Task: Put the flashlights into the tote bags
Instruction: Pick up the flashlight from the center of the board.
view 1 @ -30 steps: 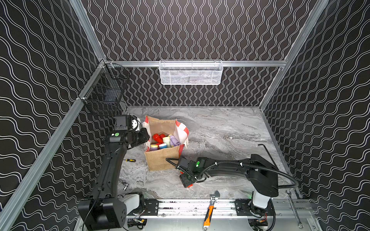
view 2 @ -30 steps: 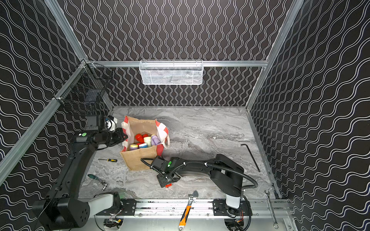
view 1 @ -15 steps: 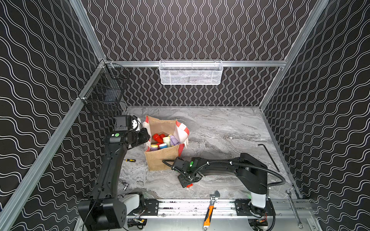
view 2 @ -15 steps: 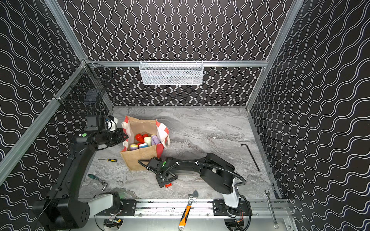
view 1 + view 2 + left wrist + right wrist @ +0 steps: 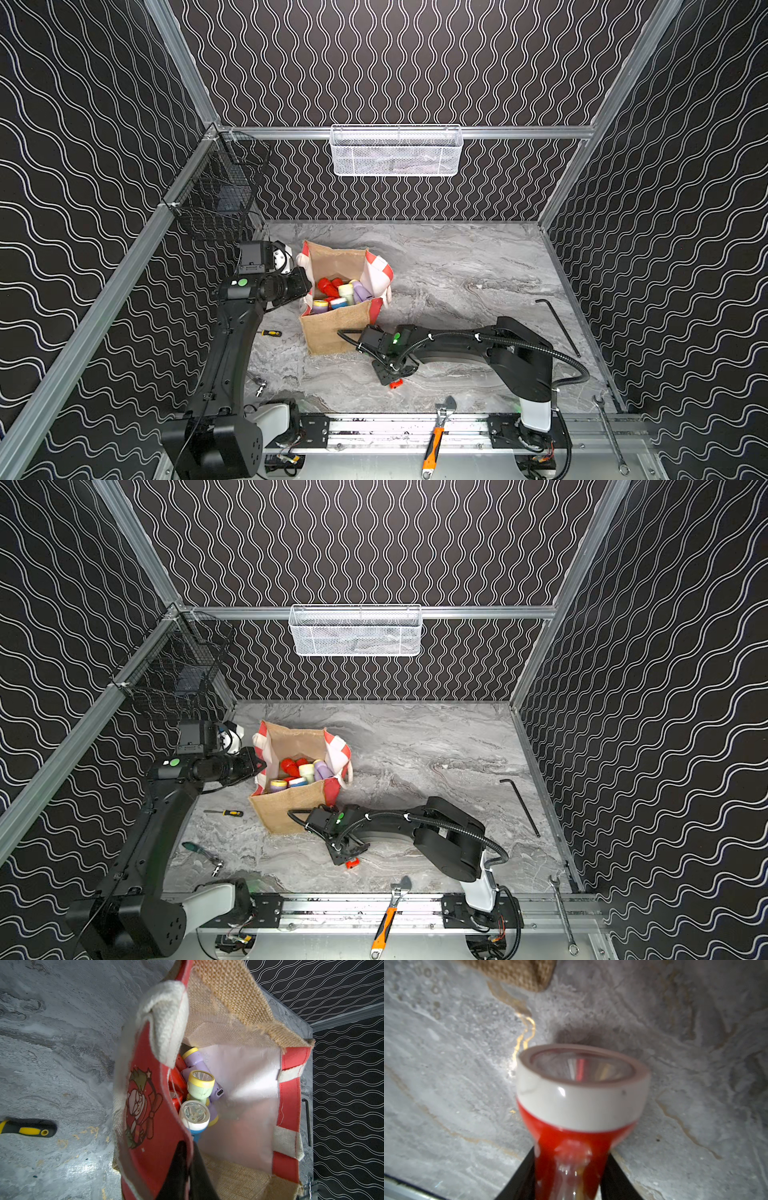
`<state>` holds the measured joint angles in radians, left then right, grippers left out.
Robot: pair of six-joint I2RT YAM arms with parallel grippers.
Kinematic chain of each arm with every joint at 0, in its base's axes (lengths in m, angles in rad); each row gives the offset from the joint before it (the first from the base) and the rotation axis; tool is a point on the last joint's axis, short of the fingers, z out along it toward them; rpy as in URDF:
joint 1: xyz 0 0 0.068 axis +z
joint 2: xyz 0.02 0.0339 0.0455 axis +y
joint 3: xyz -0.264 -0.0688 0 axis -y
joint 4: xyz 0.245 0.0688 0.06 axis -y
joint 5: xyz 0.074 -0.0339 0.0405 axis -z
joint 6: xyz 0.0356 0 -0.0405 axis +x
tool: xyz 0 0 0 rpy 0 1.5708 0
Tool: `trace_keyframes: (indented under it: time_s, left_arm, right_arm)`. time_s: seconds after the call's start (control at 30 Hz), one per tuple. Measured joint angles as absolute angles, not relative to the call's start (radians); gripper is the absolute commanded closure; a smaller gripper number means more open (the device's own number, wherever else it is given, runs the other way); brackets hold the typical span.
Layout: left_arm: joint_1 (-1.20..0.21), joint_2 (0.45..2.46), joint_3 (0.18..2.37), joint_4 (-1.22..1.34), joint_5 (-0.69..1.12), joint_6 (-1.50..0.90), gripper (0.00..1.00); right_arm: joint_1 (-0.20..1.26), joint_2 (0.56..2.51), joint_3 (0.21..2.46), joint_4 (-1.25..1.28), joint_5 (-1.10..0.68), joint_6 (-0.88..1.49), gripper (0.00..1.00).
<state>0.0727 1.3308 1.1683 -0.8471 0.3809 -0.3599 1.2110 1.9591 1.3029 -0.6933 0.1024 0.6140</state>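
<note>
The left arm (image 5: 232, 353) stands tall from its near-left base with the wrist tilted down. The left gripper (image 5: 188, 1147) is pinched shut on the tote bag (image 5: 145, 1105) wall. The right arm (image 5: 449, 351) stretches low toward the left, and the right gripper (image 5: 571, 1169) is angled down, jaws closing on a red flashlight (image 5: 577, 1118).

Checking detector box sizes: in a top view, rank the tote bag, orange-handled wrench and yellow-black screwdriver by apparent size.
Largest to smallest in a top view:
1. tote bag
2. orange-handled wrench
3. yellow-black screwdriver
None look alike.

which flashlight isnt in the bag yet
The red flashlight with the white head, between the right arm's fingers; the other flashlights lie inside the burlap bag.
</note>
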Motion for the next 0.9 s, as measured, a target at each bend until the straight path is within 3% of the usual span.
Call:
trace_keyframes:
  time_s: [0.43,0.73,0.9]
  left_arm:
    - [0.073,1.345,1.168,-0.835,0.390,-0.360,0.91]
    - [0.073,1.364,1.169,-0.830,0.406,-0.360,0.92]
    - [0.073,1.367,1.170,-0.828,0.412,-0.360,0.92]
  right_arm:
    - [1.165,1.751,1.287,-0.786,0.167,0.628,0.66]
    - [1.083,1.545,1.456,-0.850,0.192,0.582,0.65]
    - [1.010,1.544,1.576,-0.813,0.113,0.529,0.65]
